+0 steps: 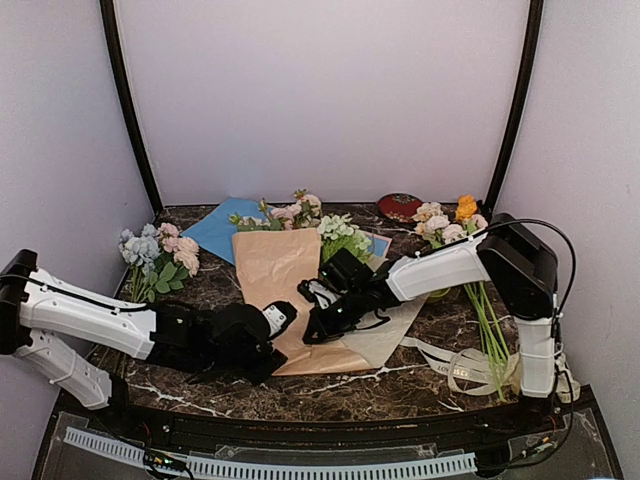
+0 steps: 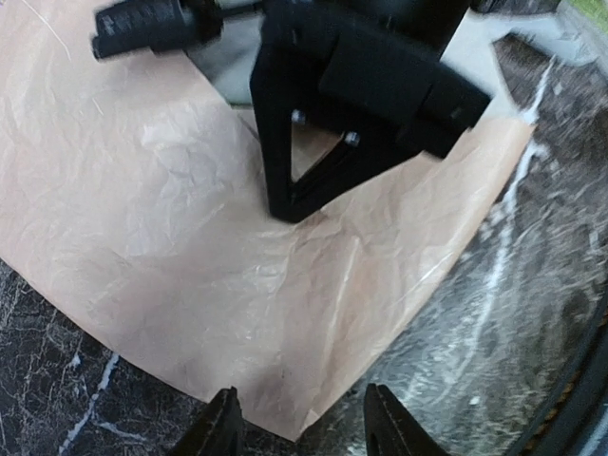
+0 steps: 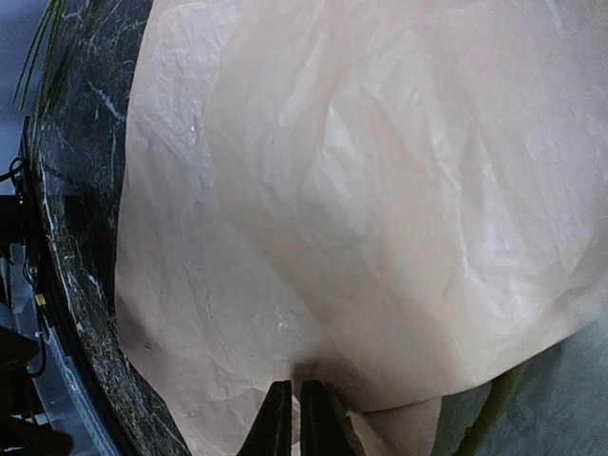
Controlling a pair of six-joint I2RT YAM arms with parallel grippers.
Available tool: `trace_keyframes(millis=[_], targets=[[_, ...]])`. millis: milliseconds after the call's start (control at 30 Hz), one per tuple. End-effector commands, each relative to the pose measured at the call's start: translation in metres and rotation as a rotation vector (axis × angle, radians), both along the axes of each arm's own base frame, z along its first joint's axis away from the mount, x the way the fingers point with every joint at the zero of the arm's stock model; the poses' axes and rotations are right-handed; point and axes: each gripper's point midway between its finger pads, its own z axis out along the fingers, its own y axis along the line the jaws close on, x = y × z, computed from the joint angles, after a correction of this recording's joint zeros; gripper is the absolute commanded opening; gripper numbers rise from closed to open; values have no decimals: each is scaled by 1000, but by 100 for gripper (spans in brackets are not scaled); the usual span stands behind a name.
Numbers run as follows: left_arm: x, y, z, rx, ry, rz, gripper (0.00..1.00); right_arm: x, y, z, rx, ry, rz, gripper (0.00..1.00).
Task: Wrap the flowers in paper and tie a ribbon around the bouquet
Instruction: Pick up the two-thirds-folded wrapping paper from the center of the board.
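The tan paper lies creased in the middle of the table, with a paler flap at its right. The flowers, pink-cream blooms with white buds, stick out past its far edge. My left gripper is open at the paper's near corner, which lies between its fingers without being gripped. My right gripper is shut, its tips pressed down on the paper; the left wrist view shows the right gripper as a black wedge. The ribbon lies loose at the front right.
A light blue sheet lies under the paper's far left. A bunch with blue blooms is at the left. A bunch with an orange bloom is at the right, its stems running towards me. A dark red dish stands at the back.
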Motion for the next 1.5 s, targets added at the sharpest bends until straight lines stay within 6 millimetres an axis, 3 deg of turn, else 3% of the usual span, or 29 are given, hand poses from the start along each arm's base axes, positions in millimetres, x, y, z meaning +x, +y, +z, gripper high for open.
trace_keyframes(millis=[0, 167, 233, 333, 467, 533, 633, 767, 900, 967, 1033, 1067, 1133, 1167, 1233, 1300, 1333, 1367, 1433, 1467], targets=[[21, 3, -27, 233, -63, -30, 44, -1, -19, -10, -113, -23, -65, 6], [43, -2, -15, 182, -86, -67, 44, -4, -18, -9, -111, -23, -130, 6], [34, -15, 1, 75, -90, -142, 45, -6, -22, -14, -142, -20, -153, 7], [24, -17, 8, -6, -80, -194, 44, -10, -25, -17, -162, -15, -172, 7], [37, 4, -35, 31, 54, -112, 41, -8, -21, -11, -175, -24, -188, 7], [32, 0, -53, 64, 106, -142, 39, -4, -17, -4, -172, -35, -203, 7], [26, -1, -71, 38, 145, -134, 38, 7, -15, 10, -180, -75, -239, 8], [18, 6, -84, 38, 177, -132, 38, 27, -30, 28, -271, -168, -316, 12], [4, 18, -94, 25, 216, -127, 37, 65, -62, 73, -412, -395, -440, 22], [-1, 20, -95, 7, 226, -135, 37, 86, -87, 109, -504, -553, -526, 35], [-3, 18, -94, -10, 227, -149, 37, 107, -108, 154, -554, -730, -627, 41], [-2, 16, -94, -13, 224, -155, 37, 116, -120, 178, -566, -823, -701, 50], [-1, 13, -93, -8, 220, -166, 37, 125, -140, 225, -524, -956, -871, 87], [0, 12, -94, -5, 221, -170, 37, 126, -150, 241, -482, -992, -977, 98], [-1, 8, -94, -14, 229, -178, 38, 124, -162, 258, -378, -961, -1113, 100], [-4, 6, -93, -31, 240, -186, 37, 120, -150, 258, -243, -844, -1077, 100], [-5, 6, -93, -35, 245, -190, 38, 113, -139, 247, -170, -752, -1034, 99], [-5, 6, -93, -36, 245, -191, 37, 102, -129, 236, -101, -638, -1008, 92], [-5, 7, -93, -31, 242, -191, 38, 72, -123, 195, -44, -344, -1045, 81], [-5, 6, -93, -30, 242, -194, 38, 52, -128, 173, -45, -188, -1104, 80]])
